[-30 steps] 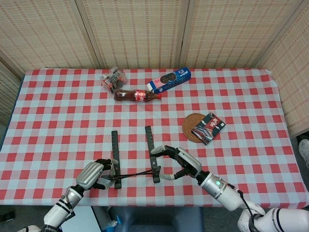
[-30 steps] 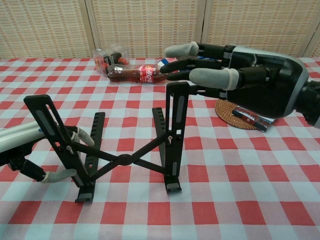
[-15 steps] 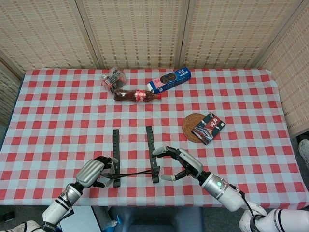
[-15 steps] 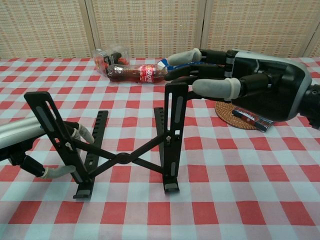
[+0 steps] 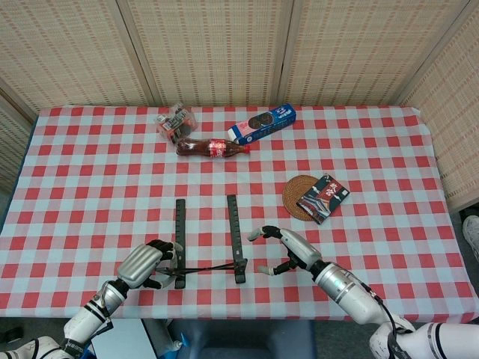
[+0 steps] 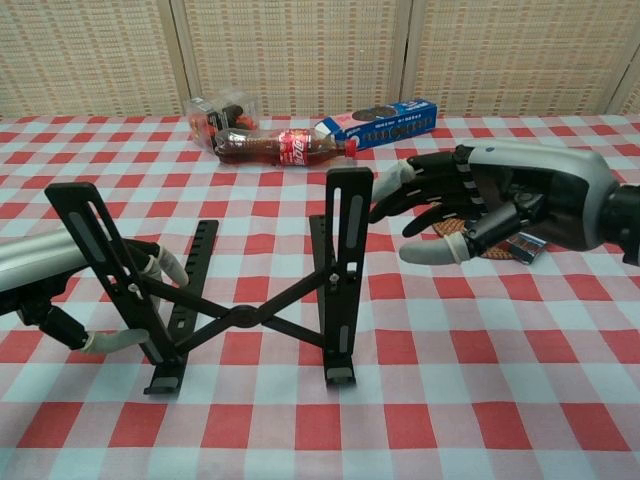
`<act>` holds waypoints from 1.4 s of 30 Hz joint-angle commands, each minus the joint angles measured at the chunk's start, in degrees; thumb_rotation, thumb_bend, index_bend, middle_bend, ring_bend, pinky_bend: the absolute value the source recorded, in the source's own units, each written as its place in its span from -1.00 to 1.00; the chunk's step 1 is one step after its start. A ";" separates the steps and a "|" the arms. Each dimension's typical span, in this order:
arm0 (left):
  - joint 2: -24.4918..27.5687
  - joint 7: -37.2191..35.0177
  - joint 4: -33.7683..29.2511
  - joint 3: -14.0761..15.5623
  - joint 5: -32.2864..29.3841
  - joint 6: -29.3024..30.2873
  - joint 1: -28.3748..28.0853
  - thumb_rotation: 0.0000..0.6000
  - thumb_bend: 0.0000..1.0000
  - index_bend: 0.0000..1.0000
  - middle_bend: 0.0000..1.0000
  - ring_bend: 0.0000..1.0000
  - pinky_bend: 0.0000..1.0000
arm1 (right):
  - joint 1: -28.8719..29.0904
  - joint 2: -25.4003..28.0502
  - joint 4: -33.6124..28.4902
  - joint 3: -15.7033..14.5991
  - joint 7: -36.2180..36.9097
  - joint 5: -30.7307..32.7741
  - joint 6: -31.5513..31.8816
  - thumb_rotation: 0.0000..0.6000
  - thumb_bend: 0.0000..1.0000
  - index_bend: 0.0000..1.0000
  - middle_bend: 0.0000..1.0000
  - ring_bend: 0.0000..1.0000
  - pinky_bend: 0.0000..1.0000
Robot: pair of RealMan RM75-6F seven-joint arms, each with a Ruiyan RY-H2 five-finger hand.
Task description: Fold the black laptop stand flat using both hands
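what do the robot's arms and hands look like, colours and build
Both arms are silver-grey metal tubes. The right robot hand has a glossy black palm and black segmented fingers capped with pale grey tips, under a silver back shell. The left robot hand is silver-backed with dark fingers and pale tips.

Left hand (image 5: pixel 146 264) gripping laptop stand (image 5: pixel 209 241), right hand (image 5: pixel 288 252) spread beside it

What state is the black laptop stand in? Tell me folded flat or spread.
Spread. The black laptop stand has both upright arms raised and its crossed braces opened wide between them in the chest view; it does not lie flat on the table.
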 commanded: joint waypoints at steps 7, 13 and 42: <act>0.21 -0.08 0.03 0.11 -0.20 0.06 -0.02 1.00 -0.27 0.15 -0.48 -0.47 -0.56 | 4.92 -2.99 -0.50 2.55 -16.00 13.47 -6.33 1.00 -0.53 -0.29 -0.44 -0.69 -0.63; 0.12 -0.29 0.15 0.23 -0.17 0.22 0.05 1.00 -0.27 0.14 -0.48 -0.47 -0.56 | 7.24 -4.86 -0.17 3.33 -21.71 18.43 -7.66 1.00 -0.53 -0.23 -0.44 -0.69 -0.63; 0.20 -0.90 0.81 0.43 -0.34 0.21 -0.02 1.00 -0.27 0.13 -0.48 -0.47 -0.56 | 9.33 -10.42 1.56 4.53 -30.87 26.31 -7.00 1.00 -0.39 0.06 -0.36 -0.69 -0.63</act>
